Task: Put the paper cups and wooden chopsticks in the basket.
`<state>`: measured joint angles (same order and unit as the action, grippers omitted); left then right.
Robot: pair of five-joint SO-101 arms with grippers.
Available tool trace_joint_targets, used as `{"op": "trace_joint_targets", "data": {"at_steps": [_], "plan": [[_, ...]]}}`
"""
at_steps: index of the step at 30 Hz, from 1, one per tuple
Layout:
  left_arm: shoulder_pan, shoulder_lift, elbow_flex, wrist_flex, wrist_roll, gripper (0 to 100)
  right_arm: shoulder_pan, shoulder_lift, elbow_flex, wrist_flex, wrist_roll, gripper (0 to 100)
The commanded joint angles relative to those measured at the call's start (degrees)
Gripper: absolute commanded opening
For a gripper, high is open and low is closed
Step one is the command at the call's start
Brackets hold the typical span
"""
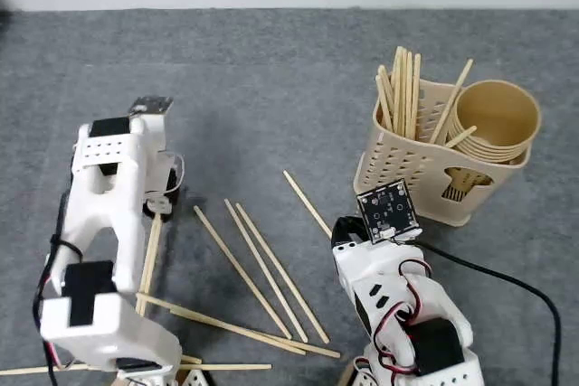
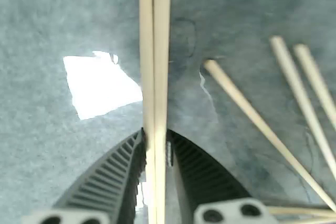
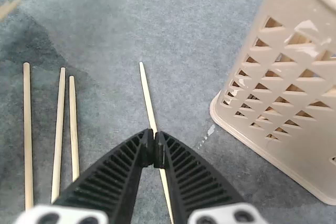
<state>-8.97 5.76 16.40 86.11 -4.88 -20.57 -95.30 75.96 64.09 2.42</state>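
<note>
My left gripper (image 2: 156,142) is clamped on two chopsticks (image 2: 160,51); the right gripper (image 3: 154,150) sits closed above a loose chopstick (image 3: 147,93) near the basket (image 3: 294,3). They should be light, stiff and slick, so I'd pinch mid-length.

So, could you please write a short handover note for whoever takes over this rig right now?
Left end effector: shut on a pair of chopsticks.
Right end effector: shut, nothing between its tips, over a single chopstick beside the basket.
Done: paper cups stacked in the basket, with several sticks.
To do: the held pair and the loose chopsticks on the table.
</note>
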Motion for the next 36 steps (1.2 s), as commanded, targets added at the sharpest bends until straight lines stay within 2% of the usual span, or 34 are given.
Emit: {"op": "trace_joint_targets", "data": {"at_steps": [1, 6, 8, 20, 24, 27, 31, 36], "plan": [[3.1, -6.3, -2.5, 1.4, 0.3, 1, -0.1, -0.4, -0.4, -0.9, -0.4, 0.9], [7.6, -11.9, -5.0, 1.4, 0.9, 1, -0.1, -0.4, -0.4, -0.7, -0.4, 0.9], [8.9, -14.5, -8.0, 1.4, 3.6, 1, -0.1, -0.4, -0.4, -0.5, -0.4, 0.9], [17.8, -19.6, -35.6, -0.8, 11.8, 1, -0.5, -0.4, -0.3, 1.6, 0.1, 0.9], [20.4, -19.7, -41.8, -6.7, 13.7, 1, -0.5, -0.4, 0.4, 1.6, 0.2, 0.9], [23.3, -19.7, -44.0, -13.4, 14.5, 1, -0.9, -0.4, 2.5, 1.1, 3.7, 0.9], [28.2, -19.6, -43.9, -24.5, 14.5, 1, -4.9, -0.4, 4.9, 1.4, 6.9, 0.9], [34.7, -17.8, -43.2, -35.7, 14.4, 1, -8.8, -0.4, 6.9, 1.5, 7.1, 0.9]]}}
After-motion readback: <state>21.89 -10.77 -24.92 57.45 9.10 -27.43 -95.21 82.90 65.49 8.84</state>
